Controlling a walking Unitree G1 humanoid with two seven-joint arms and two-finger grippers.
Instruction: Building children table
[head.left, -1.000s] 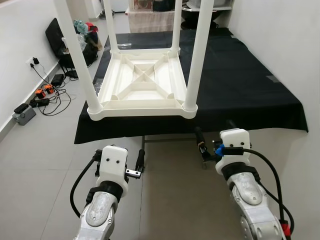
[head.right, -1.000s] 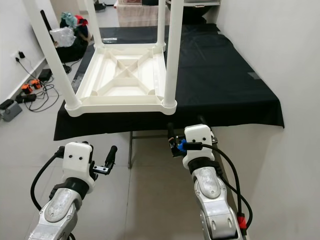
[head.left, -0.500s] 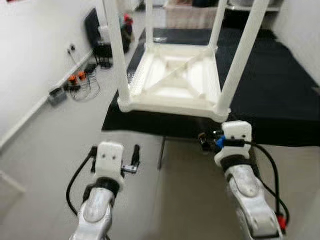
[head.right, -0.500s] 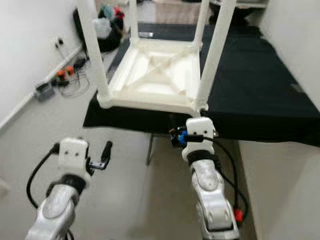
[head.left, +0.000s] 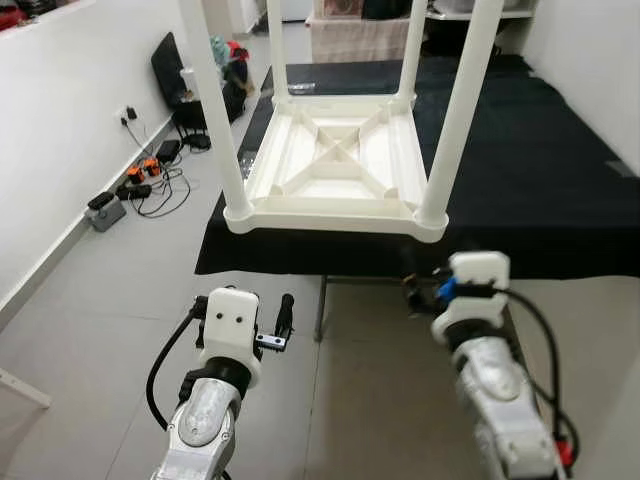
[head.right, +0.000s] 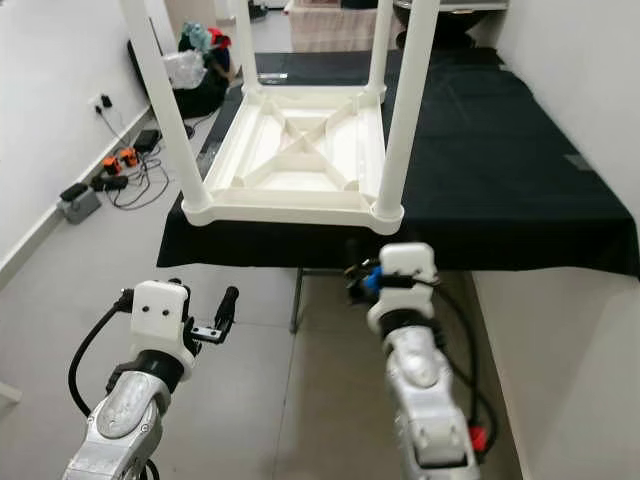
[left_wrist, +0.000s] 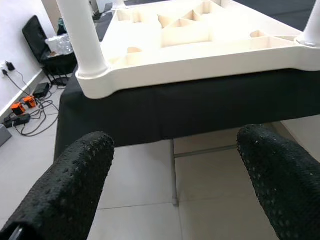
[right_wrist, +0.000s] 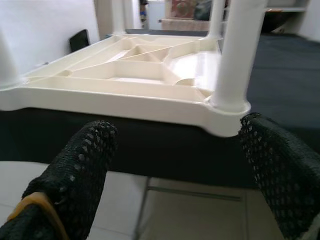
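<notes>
A white plastic children's table lies upside down on a black-covered table, its legs pointing up from the corners. Both of my grippers are held in front of the black cloth's near edge, higher than the black-covered table top. My left gripper is in front of the near left corner, and in the left wrist view its fingers are spread wide. My right gripper is in front of the near right corner, and its fingers are also spread. Both are open and hold nothing.
Power strips and cables lie on the grey tile floor along the left wall, with a black bag and bundles beyond them. A metal table leg stands under the cloth between my arms. A shelf stands at the back.
The whole picture has shifted, so the camera moved. The white table stays where it was. Both grippers stay open in front of the cloth's edge.
</notes>
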